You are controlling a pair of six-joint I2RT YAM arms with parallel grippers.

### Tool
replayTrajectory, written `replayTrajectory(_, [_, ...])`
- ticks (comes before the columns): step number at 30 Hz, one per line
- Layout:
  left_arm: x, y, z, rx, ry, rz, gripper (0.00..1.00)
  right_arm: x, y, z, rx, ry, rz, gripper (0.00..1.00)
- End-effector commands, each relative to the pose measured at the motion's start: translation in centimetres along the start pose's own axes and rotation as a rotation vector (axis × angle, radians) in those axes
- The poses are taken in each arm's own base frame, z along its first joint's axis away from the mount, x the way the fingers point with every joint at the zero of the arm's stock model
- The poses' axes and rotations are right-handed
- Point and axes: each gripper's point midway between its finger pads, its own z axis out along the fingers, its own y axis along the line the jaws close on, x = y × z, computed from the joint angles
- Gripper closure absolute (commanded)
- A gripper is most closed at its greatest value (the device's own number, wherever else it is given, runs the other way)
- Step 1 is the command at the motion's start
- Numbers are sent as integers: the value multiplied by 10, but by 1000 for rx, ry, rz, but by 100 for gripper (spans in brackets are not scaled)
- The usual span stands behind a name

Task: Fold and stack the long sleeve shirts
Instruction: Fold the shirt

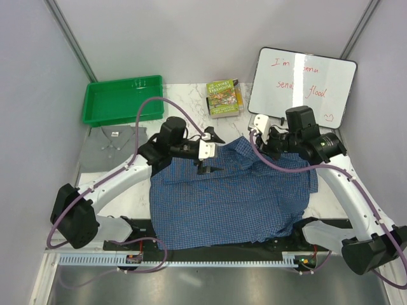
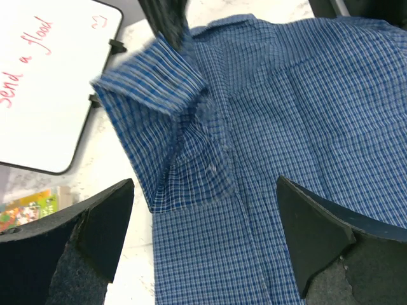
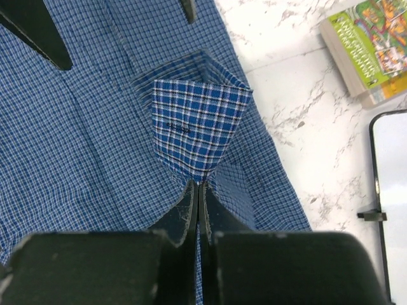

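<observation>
The right pincer [image 3: 197,187] pinches a raised fold of the blue checked shirt [image 1: 229,203]; left pincer [image 2: 203,197] gapes empty.

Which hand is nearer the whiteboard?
Right. The right hand, shut on the blue shirt, sits just below the lower-left corner of the whiteboard. The open left hand hovers over the shirt, farther left.
</observation>
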Motion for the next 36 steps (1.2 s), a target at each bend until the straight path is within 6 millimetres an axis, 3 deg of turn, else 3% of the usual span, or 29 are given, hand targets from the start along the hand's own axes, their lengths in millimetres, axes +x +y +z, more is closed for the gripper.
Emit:
replayTrajectory(1, [-21,29,7,-164,-24,25,0,-4,1,-5,42,-29,-69,100])
replayTrajectory(4, [-12,33,12,-208,2,27,0,-4,4,-7,38,-28,-77,100])
replayTrajectory(7, [-4,21,15,-156,7,72,0,-5,6,-9,36,-35,-72,100])
replayTrajectory(11, [25,10,11,-168,69,133,1,-8,8,-9,30,-46,-65,100])
replayTrajectory(16, [45,15,5,-322,58,261,1,-11,7,-9,35,-56,-70,100])
replayTrajectory(18, [54,24,9,-368,79,236,1,-12,9,-9,27,-58,-78,100])
replayTrajectory(22, [44,39,17,-427,32,155,0,-11,11,-7,18,-53,-84,100])
replayTrajectory(36, [-5,37,32,-407,-115,158,0,-9,22,-6,-14,-49,-128,100])
